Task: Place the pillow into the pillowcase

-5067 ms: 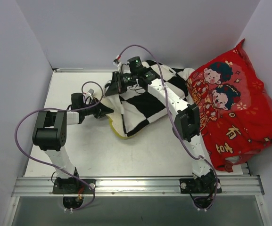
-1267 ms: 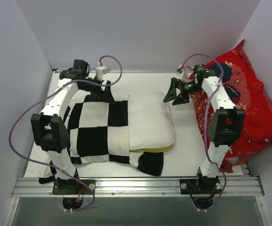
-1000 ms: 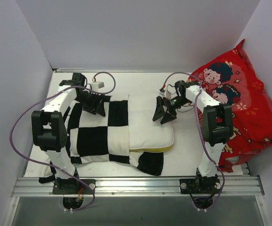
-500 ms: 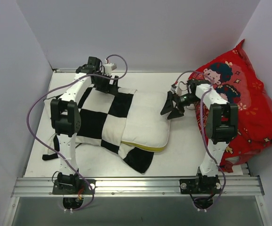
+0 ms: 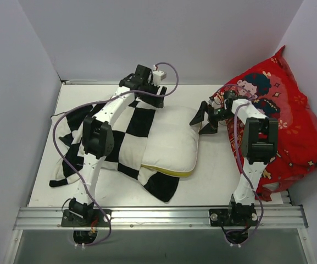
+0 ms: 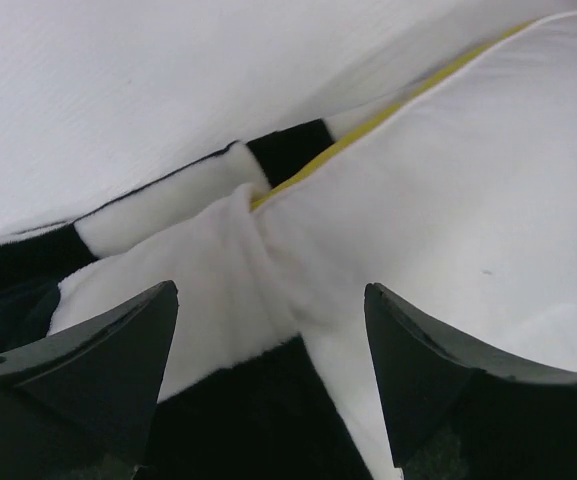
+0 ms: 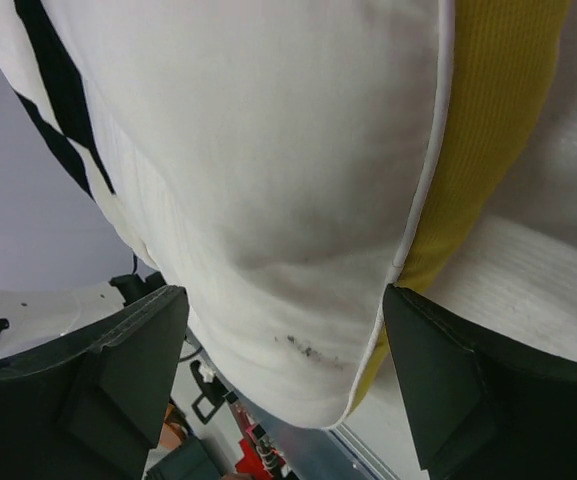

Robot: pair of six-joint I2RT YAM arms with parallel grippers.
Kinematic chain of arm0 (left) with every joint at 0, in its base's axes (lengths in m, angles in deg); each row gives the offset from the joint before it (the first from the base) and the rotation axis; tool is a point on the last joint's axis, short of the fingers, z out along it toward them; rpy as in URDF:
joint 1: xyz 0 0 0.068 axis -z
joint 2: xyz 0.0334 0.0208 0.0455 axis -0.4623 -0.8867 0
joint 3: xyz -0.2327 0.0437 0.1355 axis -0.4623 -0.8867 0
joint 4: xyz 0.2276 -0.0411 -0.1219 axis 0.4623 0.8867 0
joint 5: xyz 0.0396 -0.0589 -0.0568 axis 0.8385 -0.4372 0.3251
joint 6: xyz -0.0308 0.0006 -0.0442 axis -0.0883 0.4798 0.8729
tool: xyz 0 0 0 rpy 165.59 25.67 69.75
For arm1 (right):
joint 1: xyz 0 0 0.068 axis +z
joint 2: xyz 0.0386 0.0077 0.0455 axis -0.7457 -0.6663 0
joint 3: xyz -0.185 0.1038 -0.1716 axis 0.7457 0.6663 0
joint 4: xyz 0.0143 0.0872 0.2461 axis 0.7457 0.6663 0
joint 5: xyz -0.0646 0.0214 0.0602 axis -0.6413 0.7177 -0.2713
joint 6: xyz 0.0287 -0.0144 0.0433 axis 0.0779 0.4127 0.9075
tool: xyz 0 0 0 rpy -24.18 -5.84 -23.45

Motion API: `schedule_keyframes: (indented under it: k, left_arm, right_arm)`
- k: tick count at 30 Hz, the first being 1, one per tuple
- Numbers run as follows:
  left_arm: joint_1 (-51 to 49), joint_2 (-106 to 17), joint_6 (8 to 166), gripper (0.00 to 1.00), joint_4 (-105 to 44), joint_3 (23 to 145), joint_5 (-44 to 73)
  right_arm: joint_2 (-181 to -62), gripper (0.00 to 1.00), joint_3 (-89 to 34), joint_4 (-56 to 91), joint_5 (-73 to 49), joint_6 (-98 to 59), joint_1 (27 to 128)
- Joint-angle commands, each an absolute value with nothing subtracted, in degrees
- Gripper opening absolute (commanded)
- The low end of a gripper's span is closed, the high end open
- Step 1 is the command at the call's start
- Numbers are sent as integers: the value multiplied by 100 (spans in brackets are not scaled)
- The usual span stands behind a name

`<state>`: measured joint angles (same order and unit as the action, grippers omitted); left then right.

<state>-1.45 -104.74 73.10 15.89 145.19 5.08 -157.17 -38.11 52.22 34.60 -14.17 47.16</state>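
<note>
- Table (image 5: 218,176): white surface with plain walls on three sides and both arm bases on a rail at the near edge.
- Red cushion (image 5: 282,137): cartoon print, propped against the right wall (largest soft item here), apart from the task's things.
- Pillowcase (image 5: 131,143): black and white checks, limp and rumpled, spread over the left and middle of the table. It covers the left part of the pillow, and a flap shows from under the pillow's near edge.
- Pillow (image 5: 174,137): cream-white with a yellow band along its near edge, lying flat at mid-table. Its right half is bare and outside the case.
- Left gripper (image 5: 150,102): at the far edge of the case, where the checked cloth meets the pillow. In the wrist view its fingers (image 6: 98,370) are spread wide, with bunched cloth and the yellow seam below the gap and nothing pinched.
- Right gripper (image 5: 204,118): at the pillow's far right corner, just beside the red cushion. Its fingers (image 7: 468,370) are spread wide either side of the pillow corner, gripping nothing.
</note>
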Motion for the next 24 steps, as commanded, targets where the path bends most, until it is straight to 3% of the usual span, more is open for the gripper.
schedule_keyframes:
  k: [1, 4, 7, 8, 10, 16, 19, 24]
  left_arm:
    - [-258, -10850, 7471, 83, 1627, 14746, 1233]
    - [-258, -11008, 7444, 74, 1627, 14737, 1418]
    - [-258, -11123, 7418, 52, 1627, 14764, 1497]
    - [-258, -11131, 7435, 46, 1627, 14799, 1497]
    - [-258, -11140, 7514, 35, 1610, 14860, 1165]
    - [-152, -11131, 8058, 38, 1355, 14940, 241]
    - [-135, -11193, 8121, 33, 1355, 14843, 450]
    - [-205, -11228, 8130, 15, 1355, 14799, 794]
  right_arm:
    - [-15831, 79, -3554, 4599, 3696, -734, 4786]
    - [-15813, 72, -3237, 4177, 3793, -557, 4917]
    - [-15708, 56, -2771, 3799, 3899, -365, 5041]
    - [-15621, 45, -2535, 3606, 3890, -320, 5059]
    - [-15524, 33, -2375, 3491, 3873, -285, 5155]
    - [-15435, 10, -2085, 3051, 3838, -21, 5226]
    - [-15392, 6, -2050, 3042, 3846, -39, 5217]
    - [-15260, 1, -1927, 3235, 3837, -197, 5164]
